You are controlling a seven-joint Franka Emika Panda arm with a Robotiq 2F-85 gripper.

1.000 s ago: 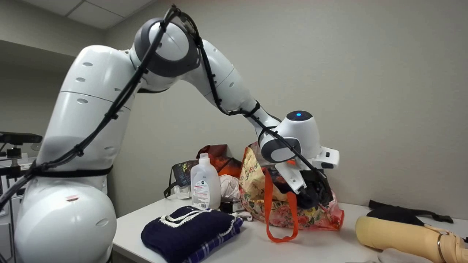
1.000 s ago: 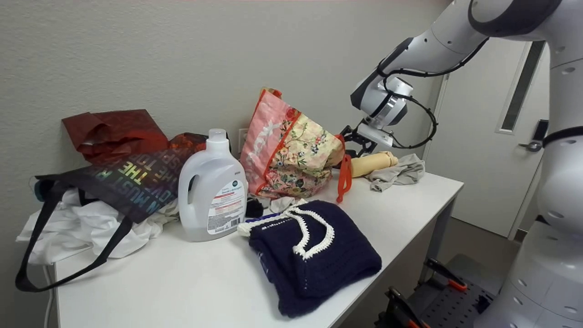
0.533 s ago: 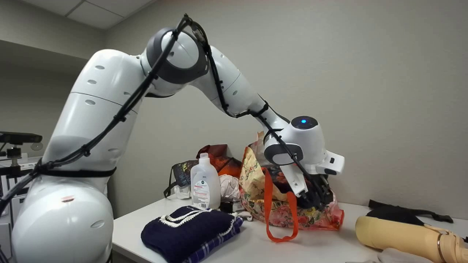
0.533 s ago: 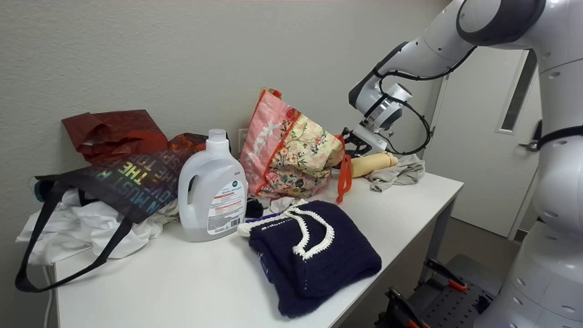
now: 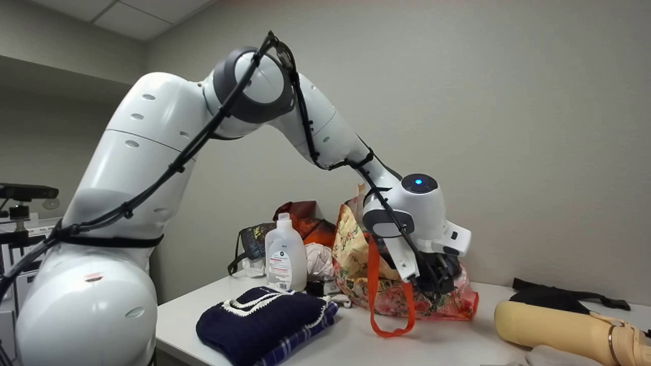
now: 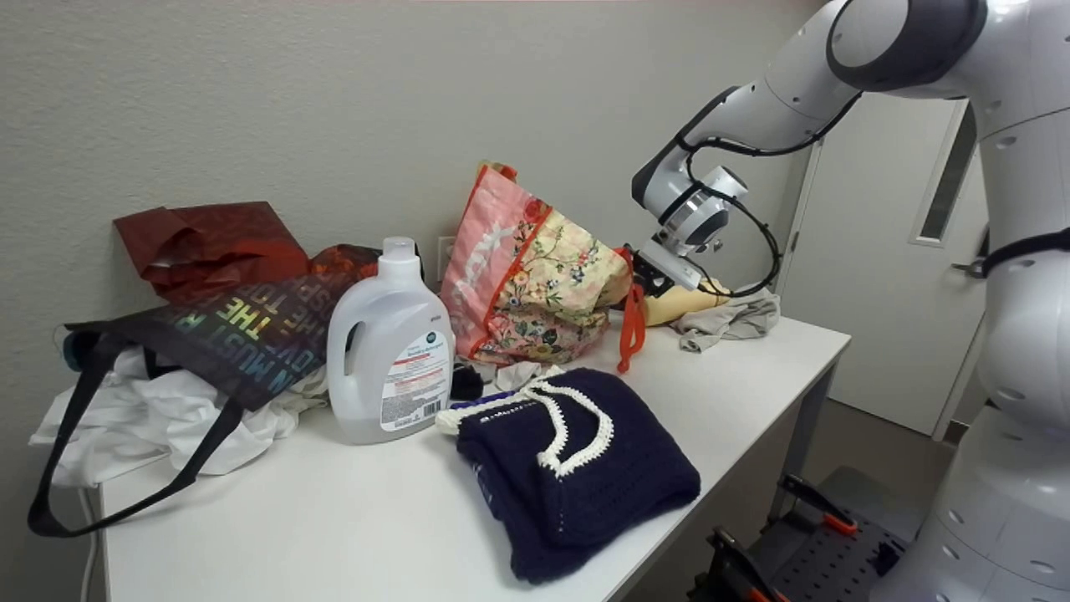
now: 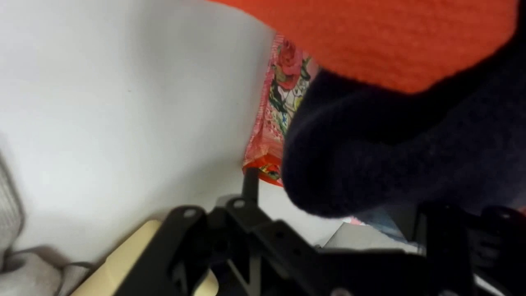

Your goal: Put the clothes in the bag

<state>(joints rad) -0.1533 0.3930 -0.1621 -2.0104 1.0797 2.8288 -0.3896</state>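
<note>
The floral bag [image 5: 351, 254] leans against the wall with its mouth toward my gripper; it also shows in an exterior view [image 6: 543, 284] and the wrist view [image 7: 281, 94]. Its orange strap [image 5: 374, 284] hangs to the table and crosses the wrist view [image 7: 394, 45]. Dark navy clothes [image 7: 361, 164] bulge at the bag mouth, largely hidden by the gripper in the exterior views. My gripper [image 7: 337, 193] is open; the navy fabric lies between and ahead of its spread fingers, with a gap to the left finger. A folded navy knit with white trim [image 5: 264, 315] lies on the table over blue check fabric.
A white detergent bottle [image 6: 393, 359] stands beside the bag. A beige bottle-shaped thing [image 5: 549, 328] and a grey cloth [image 6: 740, 318] lie on its far side. A black cloth [image 5: 549, 297] lies near the wall [image 5: 534, 152]. A dark printed bag [image 6: 242, 334] covers white cloth.
The arm has lowered and its hand has come closer to the bag mouth, first moving slightly outward, then back toward the bag. The bag and the folded knit have not moved.
</note>
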